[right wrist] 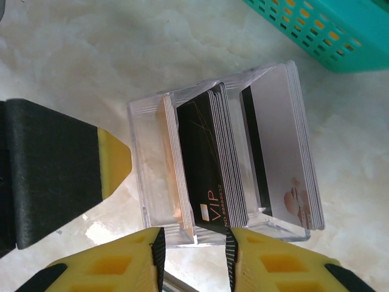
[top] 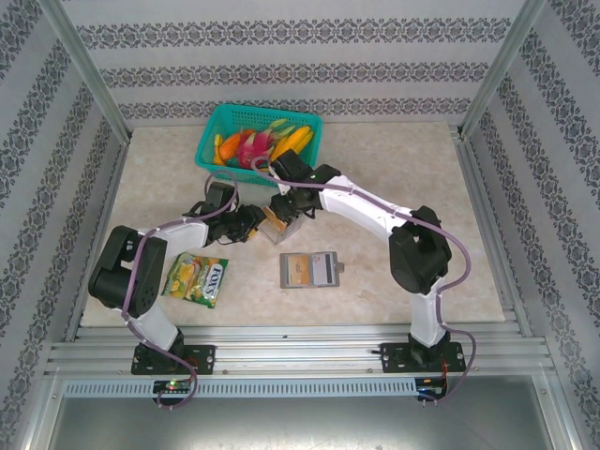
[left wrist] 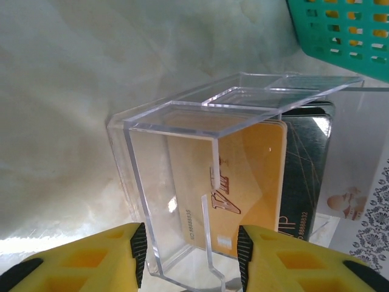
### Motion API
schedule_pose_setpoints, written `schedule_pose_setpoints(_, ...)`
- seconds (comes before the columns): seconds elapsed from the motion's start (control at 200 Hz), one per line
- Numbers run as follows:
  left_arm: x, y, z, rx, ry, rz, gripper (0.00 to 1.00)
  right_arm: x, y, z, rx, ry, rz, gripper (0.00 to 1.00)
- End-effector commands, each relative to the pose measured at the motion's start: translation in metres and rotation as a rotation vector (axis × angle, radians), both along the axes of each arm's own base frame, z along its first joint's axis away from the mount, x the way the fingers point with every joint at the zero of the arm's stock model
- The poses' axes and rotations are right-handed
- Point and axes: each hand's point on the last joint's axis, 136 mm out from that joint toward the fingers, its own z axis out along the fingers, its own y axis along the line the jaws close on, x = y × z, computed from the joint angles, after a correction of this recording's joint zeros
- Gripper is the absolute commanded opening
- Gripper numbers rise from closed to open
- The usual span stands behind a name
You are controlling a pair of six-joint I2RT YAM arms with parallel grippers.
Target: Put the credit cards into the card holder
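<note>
The credit cards stand on edge in a clear acrylic box (top: 275, 223): a tan-orange stack (left wrist: 255, 164), black VIP cards (right wrist: 203, 158) and white ones (right wrist: 282, 146). My left gripper (left wrist: 191, 255) is open, its pads either side of the near end of the clear box (left wrist: 176, 115), with a small gap on the right. My right gripper (right wrist: 194, 252) is open just past the ends of the tan and black stacks, holding nothing. The card holder (top: 307, 270) lies flat and apart nearer the arms, a tan card on its left half.
A teal basket (top: 234, 127) of colourful items stands just behind the box. A green-yellow snack packet (top: 197, 279) lies near the left arm. Both arms meet at the box in the table's middle; one finger (right wrist: 112, 164) of the left gripper sits beside the box.
</note>
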Motion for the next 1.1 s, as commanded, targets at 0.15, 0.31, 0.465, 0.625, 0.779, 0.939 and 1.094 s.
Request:
schedule_pose_setpoints(0.15,0.018,0.007,0.002,-0.022,-0.019,0.041,0.42,-0.005,0.019,-0.009,-0.030,0.032,0.084,0.30)
schedule_pose_setpoints(0.31,0.025,0.009,0.004,-0.039,-0.044,0.047,0.47,-0.006,0.024,-0.017,-0.039,0.045,0.090,0.30)
schedule_pose_setpoints(0.465,0.031,0.008,0.000,-0.039,-0.035,0.039,0.48,-0.005,0.027,-0.021,-0.038,0.050,0.090,0.31)
schedule_pose_setpoints(0.625,0.029,0.012,-0.011,-0.025,-0.003,0.061,0.44,-0.003,0.027,-0.029,-0.066,0.045,0.099,0.31)
schedule_pose_setpoints(0.779,0.025,0.020,-0.012,0.002,0.000,0.087,0.43,-0.002,0.028,-0.036,-0.111,0.032,0.115,0.32)
schedule_pose_setpoints(0.939,0.026,0.023,-0.012,0.024,0.002,0.082,0.43,-0.001,0.028,-0.042,-0.149,0.013,0.118,0.32)
schedule_pose_setpoints(1.094,0.028,0.023,-0.013,0.013,0.005,0.080,0.43,0.000,0.028,-0.045,-0.193,-0.019,0.130,0.34)
